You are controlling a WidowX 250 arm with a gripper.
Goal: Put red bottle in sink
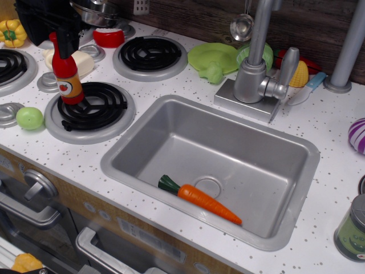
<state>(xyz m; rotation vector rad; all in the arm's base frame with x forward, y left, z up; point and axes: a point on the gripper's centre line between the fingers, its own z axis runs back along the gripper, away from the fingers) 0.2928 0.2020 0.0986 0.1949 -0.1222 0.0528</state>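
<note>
The red bottle stands upright on the back edge of the front-left burner, with its orange-and-white label facing front. My black gripper hangs at the top left, right at the bottle's neck and cap. One dark finger reaches down beside the neck and partly hides it. I cannot tell how the jaws stand. The silver-grey sink lies to the right, in the middle of the counter, with a round drain.
An orange carrot lies in the sink by the drain. A cream bottle lies behind the red bottle, a red bowl further back. A green ball sits at the left. The faucet stands behind the sink.
</note>
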